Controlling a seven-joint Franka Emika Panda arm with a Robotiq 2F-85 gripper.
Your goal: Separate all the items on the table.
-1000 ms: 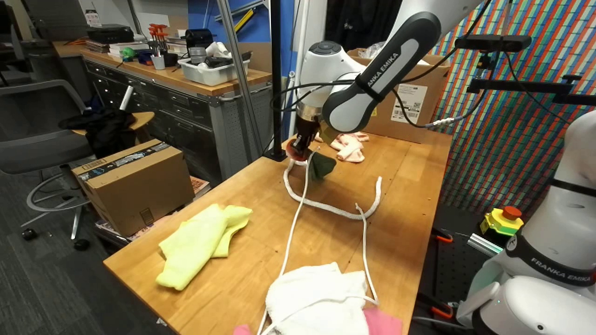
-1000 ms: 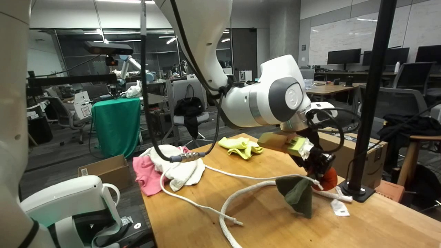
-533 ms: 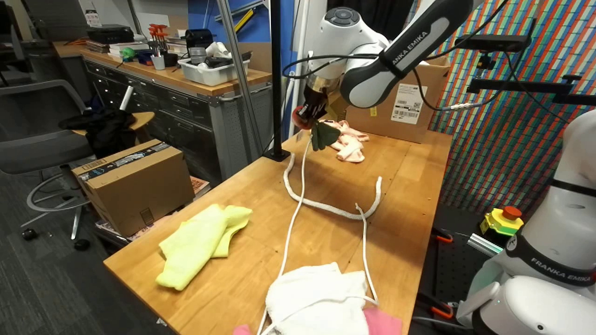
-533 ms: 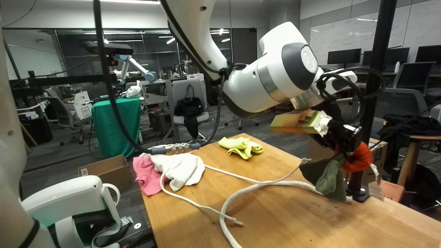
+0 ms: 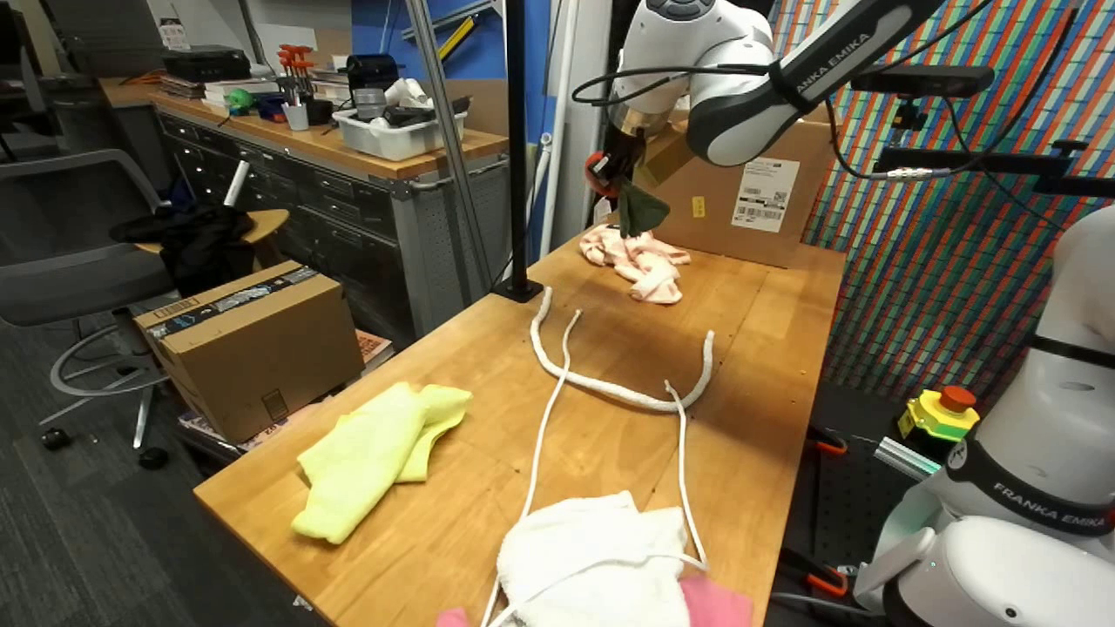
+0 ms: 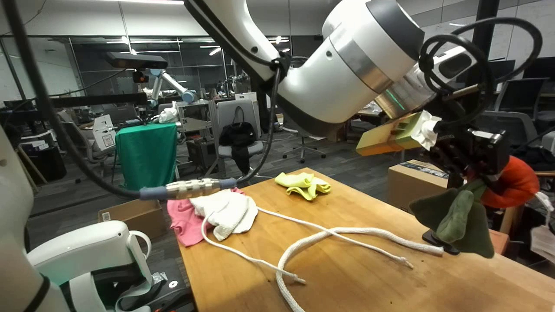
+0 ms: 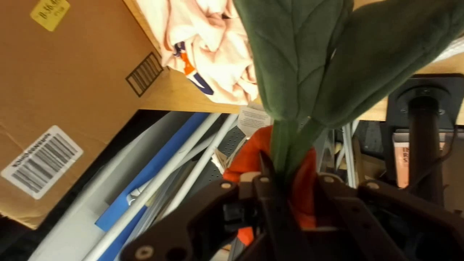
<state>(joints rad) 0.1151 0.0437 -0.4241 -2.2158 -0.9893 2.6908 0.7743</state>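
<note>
Red plush [image 6: 519, 182], rounded, green leaves [image 7: 308, 69] (veined)

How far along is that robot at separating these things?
Not done yet: yellow cloth and pale pink cloth each lie apart. In hand: the gripper holds a leafy red plush toy. Left: white cloth overlaps a rose-pink cloth; a thin rope crosses the white cloth and a thick rope.

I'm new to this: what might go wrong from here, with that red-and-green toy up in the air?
The red-and-green toy seems to hang near the edge of the table; if it slips from the end effector, it might drop off. The thin cord crosses the thick rope and lies over the white cloth, so lifting one could drag another.
</note>
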